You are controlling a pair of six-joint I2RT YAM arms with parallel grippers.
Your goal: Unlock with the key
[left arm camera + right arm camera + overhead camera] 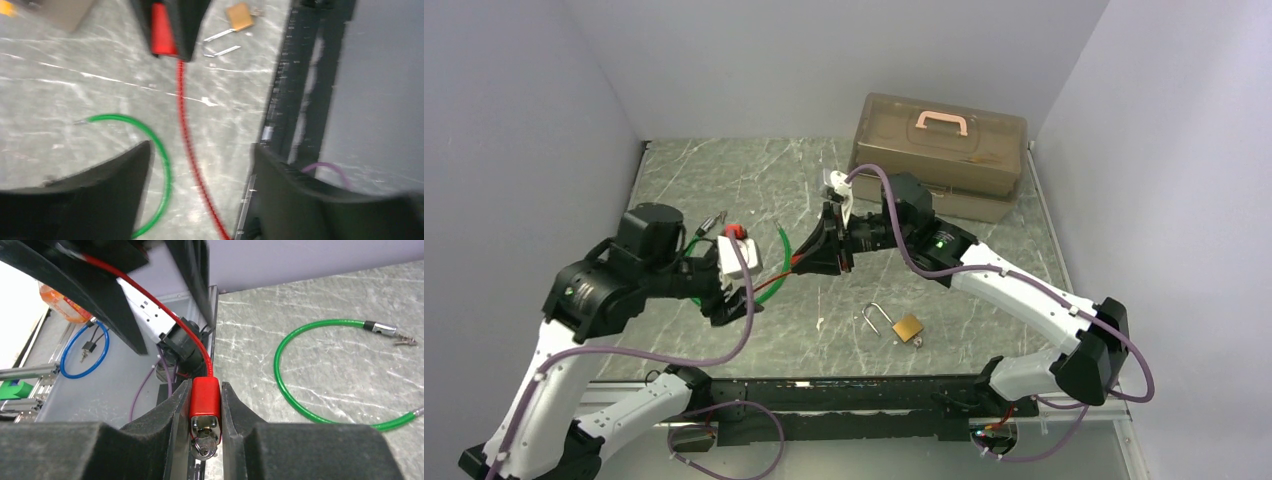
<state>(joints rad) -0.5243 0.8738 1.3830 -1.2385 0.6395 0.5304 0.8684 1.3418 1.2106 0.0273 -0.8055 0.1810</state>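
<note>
Currently the right end effector [205, 386] is clamped tight on the red cable lock [205, 399], fingers pressed flat vs. both sides of the red body. The lock is held above the tabletop [754, 180], approx. at its centre. A silver key [204, 444] w/ ring shows at the lock's near end, at 6 o'clock in the right wrist view; whether it is fully seated cannot be told. The red cable [182, 110] leaves the lock's far end and runs toward the left arm, at 8 o'clock from the lock in the top view. The left end effector [200, 152] stands open, fingers well apart, gripping nothing. The red cable passes through the gap in the blurred left wrist view; contact not determinable. The green cable loop [276, 365] lies flat on the tabletop betw. the two arms. The brass padlock [908, 328], shackle swung open, lies at 5 o'clock from the held lock, well apart. The brown box [939, 150] w/ pink handle sits at 1 o'clock, at the rear.
</note>
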